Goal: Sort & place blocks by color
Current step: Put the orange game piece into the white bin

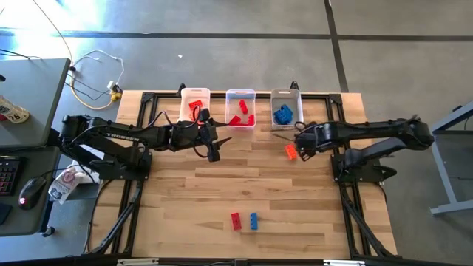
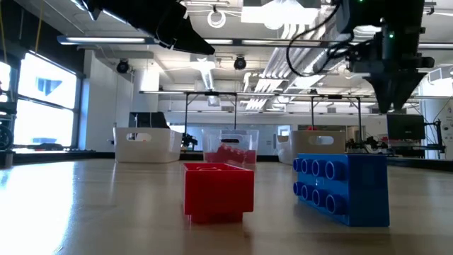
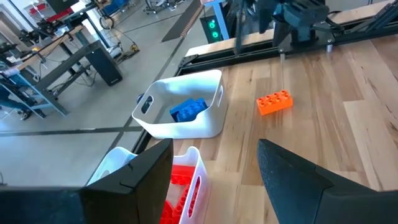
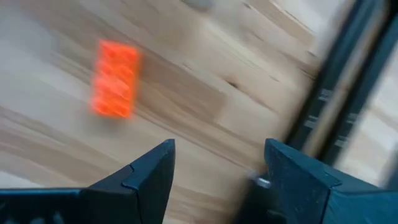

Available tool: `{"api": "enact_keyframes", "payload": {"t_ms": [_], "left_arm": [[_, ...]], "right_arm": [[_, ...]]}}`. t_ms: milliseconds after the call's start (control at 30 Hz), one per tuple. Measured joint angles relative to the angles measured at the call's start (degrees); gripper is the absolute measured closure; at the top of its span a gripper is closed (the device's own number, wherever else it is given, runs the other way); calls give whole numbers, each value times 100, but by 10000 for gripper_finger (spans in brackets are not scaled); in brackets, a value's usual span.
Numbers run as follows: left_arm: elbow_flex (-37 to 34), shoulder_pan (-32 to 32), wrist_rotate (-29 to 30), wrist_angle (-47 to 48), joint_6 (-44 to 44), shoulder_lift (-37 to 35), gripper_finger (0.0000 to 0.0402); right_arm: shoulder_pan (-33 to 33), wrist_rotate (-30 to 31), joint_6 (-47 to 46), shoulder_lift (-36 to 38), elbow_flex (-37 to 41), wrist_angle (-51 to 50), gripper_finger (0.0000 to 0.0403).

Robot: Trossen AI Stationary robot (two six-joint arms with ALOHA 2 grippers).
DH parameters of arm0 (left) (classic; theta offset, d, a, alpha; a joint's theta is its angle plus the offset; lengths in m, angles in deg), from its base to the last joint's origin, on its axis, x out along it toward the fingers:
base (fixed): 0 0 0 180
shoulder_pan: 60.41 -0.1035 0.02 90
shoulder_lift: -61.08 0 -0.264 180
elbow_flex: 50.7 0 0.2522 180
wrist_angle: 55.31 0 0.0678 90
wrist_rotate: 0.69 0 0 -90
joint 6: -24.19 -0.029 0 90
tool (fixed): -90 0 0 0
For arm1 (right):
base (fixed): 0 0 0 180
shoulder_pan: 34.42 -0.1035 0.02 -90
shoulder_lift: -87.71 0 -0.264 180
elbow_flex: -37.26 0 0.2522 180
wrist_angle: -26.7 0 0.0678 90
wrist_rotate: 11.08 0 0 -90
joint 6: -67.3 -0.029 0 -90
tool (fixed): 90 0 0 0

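Overhead, my left gripper [image 1: 213, 148] hangs by the bins [image 1: 241, 108]; my right gripper [image 1: 298, 142] hangs beside an orange block [image 1: 291, 152]. Low view: red block [image 2: 219, 190] and blue block [image 2: 342, 185] on the counter [image 2: 92, 212]. Wrist views: both grippers open, empty.

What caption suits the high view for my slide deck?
Two arms over three bins: left claw and right claw both open; orange block, red block and blue block remain unsorted.

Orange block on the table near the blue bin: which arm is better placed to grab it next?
Right. The right gripper, open, hovers next to the orange block; the left gripper, also open, sits over by the red bins.
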Motion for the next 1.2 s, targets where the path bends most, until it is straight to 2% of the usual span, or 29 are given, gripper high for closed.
{"api": "enact_keyframes", "payload": {"t_ms": [167,367,800,1200], "left_arm": [[0,0,9,2,84,0,181],[0,0,9,0,101,1,181],[0,2,9,0,103,0,181],[0,0,9,0,90,0,181]], "right_arm": [[-2,-61,-347,323,3,743,169],[-2,-82,-124,162,3,1604,169],[52,-94,-357,-1140,3,2052,169],[280,-705,-341,-2117,3,2377,169]]}}
